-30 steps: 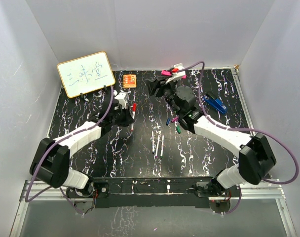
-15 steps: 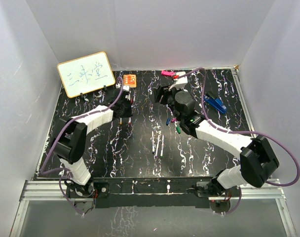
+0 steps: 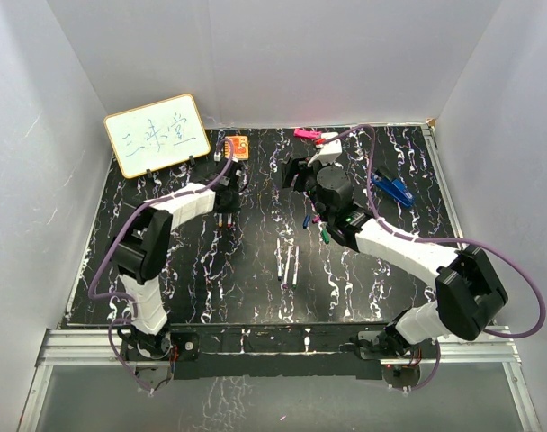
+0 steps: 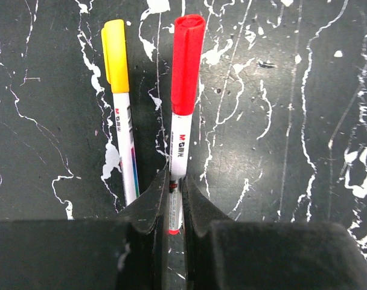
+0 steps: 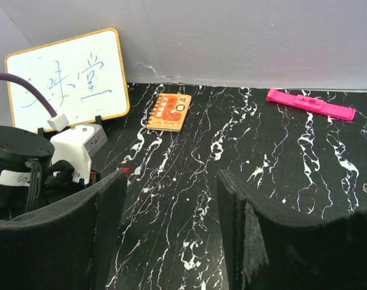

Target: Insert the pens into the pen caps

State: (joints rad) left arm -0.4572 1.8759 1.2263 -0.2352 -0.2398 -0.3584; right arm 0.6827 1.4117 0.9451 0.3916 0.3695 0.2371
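In the left wrist view my left gripper (image 4: 175,181) is shut on the rear end of a red-capped white pen (image 4: 178,142), which points away from the jaws over the black table. A yellow-capped pen (image 4: 124,139) lies just to its left, outside the jaws. In the top view the left gripper (image 3: 227,193) is at the back left of the table. Three uncapped white pens (image 3: 287,261) lie mid-table. Small blue (image 3: 307,220), purple (image 3: 316,218) and green (image 3: 325,236) caps lie under the right arm. My right gripper (image 3: 291,169) (image 5: 171,181) is open and empty above the table.
A whiteboard (image 3: 156,135) stands at the back left, with an orange notebook (image 3: 237,147) beside it. A pink strip (image 3: 305,133) lies at the back wall. A blue clip (image 3: 395,189) lies at the right. White walls close in the table on three sides.
My left arm has stretched back and down, carrying the red pen toward the orange notebook. The right gripper has shifted slightly and stayed open.
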